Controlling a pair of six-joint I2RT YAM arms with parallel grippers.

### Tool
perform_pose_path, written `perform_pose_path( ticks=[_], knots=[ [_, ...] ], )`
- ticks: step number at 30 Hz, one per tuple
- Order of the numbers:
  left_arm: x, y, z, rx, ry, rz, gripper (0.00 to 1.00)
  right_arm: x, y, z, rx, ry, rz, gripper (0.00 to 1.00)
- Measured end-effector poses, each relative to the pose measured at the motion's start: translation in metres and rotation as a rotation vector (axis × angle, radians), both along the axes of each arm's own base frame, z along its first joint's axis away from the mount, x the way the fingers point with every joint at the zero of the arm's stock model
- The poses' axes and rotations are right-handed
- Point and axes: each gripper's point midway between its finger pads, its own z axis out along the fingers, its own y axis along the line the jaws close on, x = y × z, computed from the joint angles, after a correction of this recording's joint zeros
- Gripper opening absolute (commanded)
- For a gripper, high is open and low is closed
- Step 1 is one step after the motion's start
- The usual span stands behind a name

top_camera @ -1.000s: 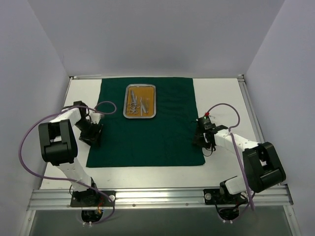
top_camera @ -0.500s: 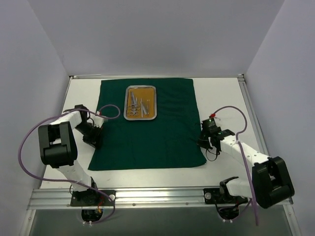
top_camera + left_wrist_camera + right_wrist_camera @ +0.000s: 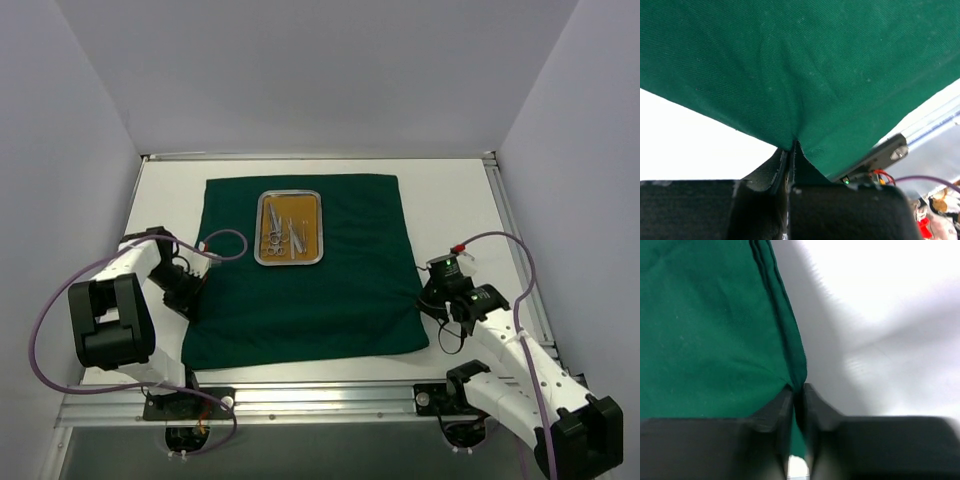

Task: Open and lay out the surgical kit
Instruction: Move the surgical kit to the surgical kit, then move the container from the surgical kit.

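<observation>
L gripper (image 3: 791, 146) & R gripper (image 3: 799, 388) both pinch green cloth (image 3: 310, 300) side edges; tray (image 3: 290, 192) long axis runs near-far.

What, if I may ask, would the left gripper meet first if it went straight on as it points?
The green cloth: the left gripper is shut on its edge, and only more cloth seems to lie ahead.

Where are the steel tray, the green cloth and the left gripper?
steel tray (image 3: 311, 240): top view, bare floor at right.
green cloth (image 3: 330, 300): top view, bare near half.
left gripper (image 3: 791, 148): left wrist view, between its fingertips.
</observation>
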Motion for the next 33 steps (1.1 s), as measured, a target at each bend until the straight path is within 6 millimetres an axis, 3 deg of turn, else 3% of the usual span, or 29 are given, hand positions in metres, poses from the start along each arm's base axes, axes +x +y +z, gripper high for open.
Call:
perform_pose_path(
  ticks=[1, 2, 3, 5, 6, 7, 10, 13, 15, 18, 22, 25, 28, 33],
  knots=[
    [-0.002, -0.001, 0.002, -0.005, 0.003, -0.006, 0.02, -0.002, -0.001, 0.001, 0.001, 0.001, -0.009, 0.34],
    [-0.004, -0.001, 0.003, -0.006, 0.006, -0.014, 0.03, -0.005, -0.004, 0.002, -0.006, 0.002, -0.021, 0.42],
    [-0.006, -0.001, 0.004, -0.007, 0.009, -0.023, 0.24, -0.007, -0.007, 0.001, -0.017, 0.005, -0.031, 0.46],
    [-0.008, 0.002, 0.006, -0.001, 0.017, -0.042, 0.51, -0.010, -0.012, 0.001, -0.034, 0.014, -0.039, 0.53],
    [-0.010, 0.003, 0.007, 0.006, 0.025, -0.052, 0.70, -0.012, -0.015, 0.001, -0.048, 0.022, -0.047, 0.54],
    [-0.012, 0.005, 0.009, 0.012, 0.033, -0.064, 0.72, -0.012, -0.016, 0.003, -0.059, 0.027, -0.052, 0.55],
    [-0.014, 0.011, 0.015, 0.037, 0.051, -0.072, 0.73, -0.001, -0.018, 0.018, -0.094, 0.012, -0.052, 0.56],
    [0.002, 0.015, 0.032, 0.051, 0.011, -0.069, 0.70, 0.030, -0.006, 0.046, -0.115, -0.051, -0.002, 0.57],
    [0.032, 0.017, 0.054, 0.056, -0.076, -0.037, 0.69, 0.058, 0.014, 0.065, -0.121, -0.108, 0.068, 0.57],
    [0.089, 0.011, 0.090, 0.024, -0.243, 0.039, 0.66, 0.111, 0.060, 0.082, -0.094, -0.181, 0.201, 0.53],
    [0.158, -0.013, 0.114, -0.043, -0.384, 0.114, 0.66, 0.175, 0.131, 0.071, 0.004, -0.226, 0.395, 0.49],
    [0.200, -0.047, 0.105, -0.105, -0.397, 0.135, 0.67, 0.215, 0.175, 0.050, 0.061, -0.226, 0.512, 0.45],
    [0.229, -0.080, 0.079, -0.152, -0.362, 0.142, 0.67, 0.244, 0.204, 0.025, 0.104, -0.218, 0.593, 0.40],
    [0.255, -0.116, 0.031, -0.197, -0.268, 0.169, 0.65, 0.265, 0.221, -0.019, 0.162, -0.163, 0.654, 0.38]
  ],
)
